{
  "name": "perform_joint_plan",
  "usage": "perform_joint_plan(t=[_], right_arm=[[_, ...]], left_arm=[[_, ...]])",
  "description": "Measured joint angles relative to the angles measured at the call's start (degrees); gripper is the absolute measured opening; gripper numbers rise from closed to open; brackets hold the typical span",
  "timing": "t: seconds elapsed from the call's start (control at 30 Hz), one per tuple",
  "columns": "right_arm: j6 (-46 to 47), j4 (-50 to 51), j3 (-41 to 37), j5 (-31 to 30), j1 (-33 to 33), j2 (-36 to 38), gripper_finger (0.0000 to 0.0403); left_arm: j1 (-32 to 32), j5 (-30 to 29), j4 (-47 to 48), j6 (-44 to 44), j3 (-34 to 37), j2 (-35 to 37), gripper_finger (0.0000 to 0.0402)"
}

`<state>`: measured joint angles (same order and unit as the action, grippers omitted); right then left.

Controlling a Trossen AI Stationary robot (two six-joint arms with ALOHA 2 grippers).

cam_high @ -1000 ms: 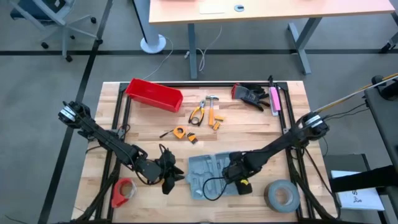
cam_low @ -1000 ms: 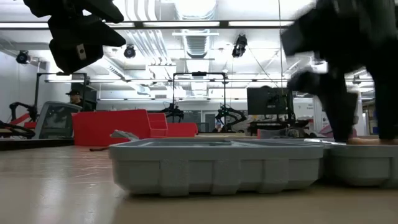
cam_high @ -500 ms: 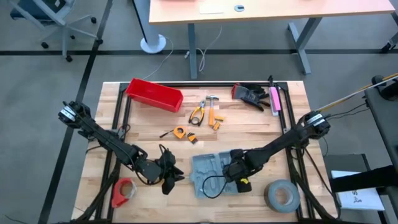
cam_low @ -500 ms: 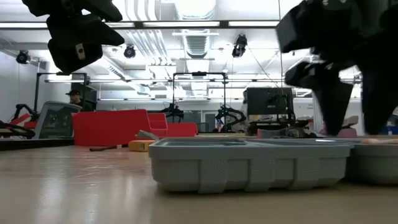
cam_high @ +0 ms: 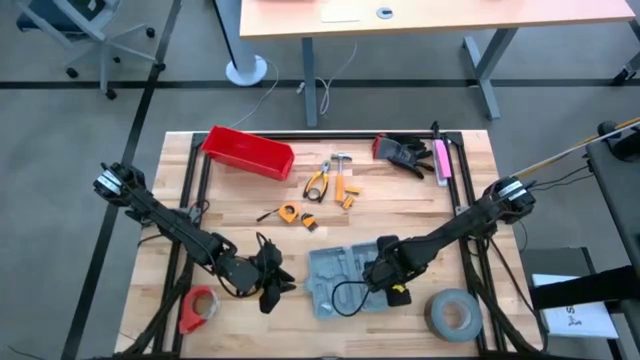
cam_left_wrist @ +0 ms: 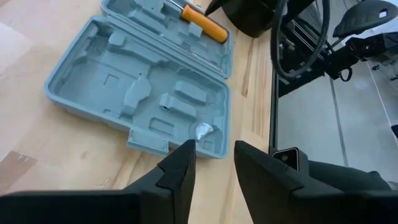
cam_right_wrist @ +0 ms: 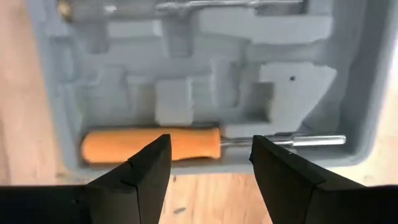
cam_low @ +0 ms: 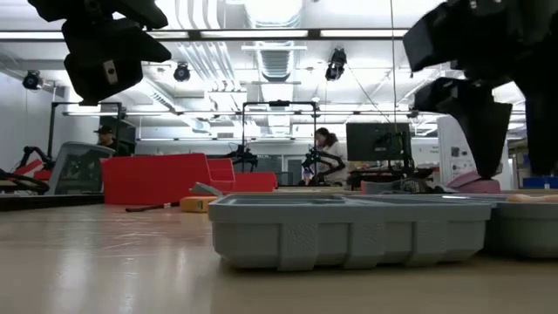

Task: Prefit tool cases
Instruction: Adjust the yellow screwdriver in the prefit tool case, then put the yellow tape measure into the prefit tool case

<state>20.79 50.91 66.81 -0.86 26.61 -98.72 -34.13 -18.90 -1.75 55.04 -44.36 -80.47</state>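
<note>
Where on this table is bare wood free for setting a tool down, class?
Free: between the red bin and the left gripper; between the tool case and the gloves. Crowded: the orange tools at the middle.

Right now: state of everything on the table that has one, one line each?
tool case: open, lying flat, recesses up
orange-handled screwdriver: seated in a case recess
left gripper: open, empty, hovering beside the case
right gripper: open, empty, over the screwdriver
red bin: standing upright at the table's far side
grey tape roll: lying flat
red tape roll: lying flat
</note>
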Motion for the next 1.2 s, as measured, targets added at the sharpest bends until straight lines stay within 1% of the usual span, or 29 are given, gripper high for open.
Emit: perform_joint_plan(t=[0.1,0.2,0.37,0.43,0.57,0.7,0.77,0.87,0.97,1.1,1.2], right_arm=[[1.89,-1.05,0.0,-4.28,0.02,0.02,0.0199],[2.5,-4.76,-0.02,-6.65,0.24,0.02,0.0199],[2.61,-11.37,-0.58,-12.43,1.88,0.31,0.0199],[2.62,-12.94,-0.72,-14.37,2.59,0.9,0.0199],[1.57,-16.64,-1.28,-16.34,3.78,2.93,0.0199],[-2.98,-24.27,-2.98,-17.45,4.92,7.18,0.0199],[-5.39,-29.72,-4.47,-18.02,5.37,9.71,0.0199],[-6.75,-35.05,-8.0,-21.37,6.01,13.88,0.0199],[-5.12,-38.05,-12.59,-25.75,6.51,17.38,0.0199],[-1.43,-43.39,-19.86,-31.82,7.17,20.27,0.0199],[1.43,-50.22,-24.87,-35.47,7.41,20.57,0.0199]], left_arm=[[0.0,-0.22,-0.06,0.01,0.0,-0.06,0.0116],[0.0,-2.09,-0.22,-0.01,0.0,-0.3,0.0117],[0.0,-7.56,-1.89,-2.04,0.0,-0.35,0.0122],[0.0,-9.42,-2.87,-3.95,0.0,-0.37,0.0123],[0.0,-13.47,-5.11,-9.75,0.0,-0.39,0.012],[0.09,-15.57,-9.71,-17.21,0.0,-0.39,0.0115],[0.09,-17.38,-12.86,-20.46,0.0,-0.39,0.0115],[0.31,-21.27,-17.08,-22.52,0.0,-0.39,0.0115],[0.54,-26.13,-20.23,-22.06,0.0,-0.39,0.0114],[0.61,-36.14,-22.48,-19.11,0.0,-0.44,0.0114],[0.96,-43.26,-21.83,-16.49,0.0,-0.67,0.0114]])
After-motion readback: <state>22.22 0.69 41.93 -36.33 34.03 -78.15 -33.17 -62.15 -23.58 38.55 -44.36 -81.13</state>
